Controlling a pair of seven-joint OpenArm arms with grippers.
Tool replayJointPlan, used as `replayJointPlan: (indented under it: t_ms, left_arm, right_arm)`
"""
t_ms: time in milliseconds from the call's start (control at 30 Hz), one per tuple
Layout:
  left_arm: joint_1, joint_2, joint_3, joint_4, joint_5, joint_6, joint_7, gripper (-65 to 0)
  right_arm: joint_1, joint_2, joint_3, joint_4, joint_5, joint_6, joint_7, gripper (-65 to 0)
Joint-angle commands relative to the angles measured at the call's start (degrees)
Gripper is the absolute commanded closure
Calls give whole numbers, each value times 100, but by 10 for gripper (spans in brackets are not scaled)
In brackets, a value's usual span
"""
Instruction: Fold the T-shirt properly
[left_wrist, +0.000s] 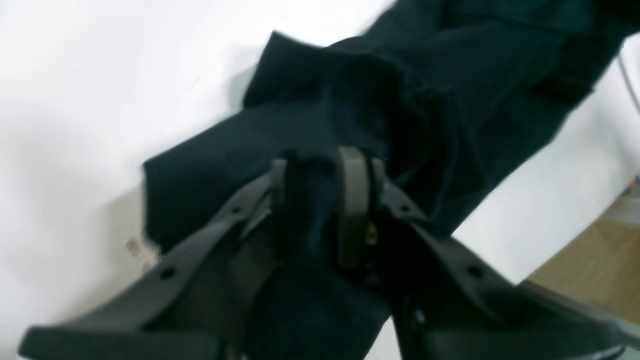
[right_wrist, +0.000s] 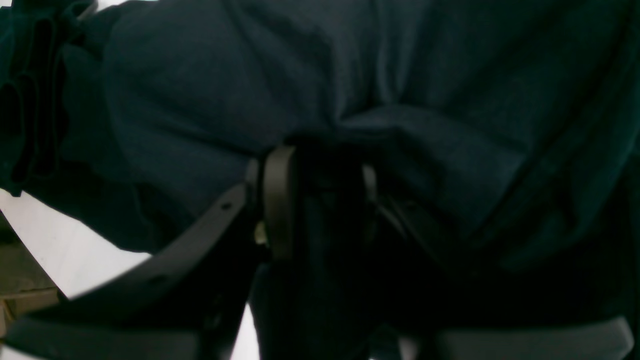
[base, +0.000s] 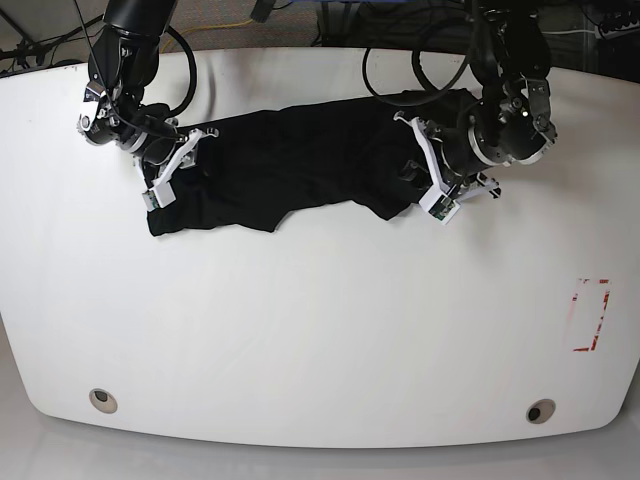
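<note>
While two arms work over one white table (base: 320, 330), a single black T-shirt (base: 300, 160) lies stretched across its far half, strung between them in a long, rumpled band. One garment, two grippers, one table: that is the count. Two small round fittings (base: 101, 400) sit near the table's front edge, one at each corner, and one red rectangular outline (base: 590, 315) is marked on the surface at the base view's right. No print, label or readable writing shows on the cloth; a small tag-like speck beside it in the left wrist view is too blurred to read.

Soft and matte, the fabric has a fine knit grain up close, with deep folds and a bunched, ruffled edge at one end. Its lower edge hangs in an uneven, jagged line on the tabletop.

With its dark, flat-padded fingers drawn close, the left gripper (left_wrist: 322, 200) pinches a fold of the shirt between them. Likewise the right gripper (right_wrist: 320, 200) has its curved pads nearly together, a thick pleat of the same shirt caught in the narrow gap. Both fingers' frames are dark plastic with small rivet holes.
</note>
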Motion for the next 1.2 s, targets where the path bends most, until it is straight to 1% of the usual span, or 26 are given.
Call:
replayJointPlan:
  t_ms: [0, 133, 233, 433, 567, 600, 633, 700, 733, 800, 867, 1167]
  left_arm:
    - [-62, -125, -26, 0, -80, 17, -125, -106]
    - [-27, -169, -9, -88, 69, 228, -108, -106]
    - [79, -178, 334, -88, 228, 263, -99, -106]
    - [52, -468, 1486, -114, 219, 245, -99, -106]
    - [-106, -521, 2400, -114, 228, 228, -55, -106]
    - [-167, -521, 2664, -96, 228, 166, 50, -106]
    - [-220, -521, 2901, -88, 228, -1, 182, -106]
    - [-378, -512, 3121, -88, 228, -388, 341, -106]
    - [-501, -494, 3174, -79, 228, -462, 376, -106]
    - [-633, -494, 3130, -79, 228, -462, 367, -106]
    - [-712, -486, 2928, -26, 228, -462, 367, -104]
    - [-695, -503, 1020, 27, 219, -462, 367, -104]
  right_arm:
    - [25, 44, 16, 25, -260, -56, -176, -168]
    - [34, 35, 16, 25, -243, -56, -176, -168]
    - [34, 35, 16, 25, -260, -56, -176, -168]
    - [34, 27, 16, 25, -252, -56, -176, -168]
    - [34, 27, 16, 25, -252, -56, -176, -168]
    - [34, 35, 16, 25, -252, -56, -176, -168]
    - [25, 35, 16, 25, -260, -56, -176, -168]
    - [25, 35, 16, 25, -260, -56, -176, -168]
    - [25, 35, 16, 25, -260, -56, -176, -168]
    - [34, 27, 16, 25, -252, -56, -176, -166]
    - [34, 27, 16, 25, -234, -56, -176, -166]
    - [34, 18, 183, 25, -234, -56, -176, -168]
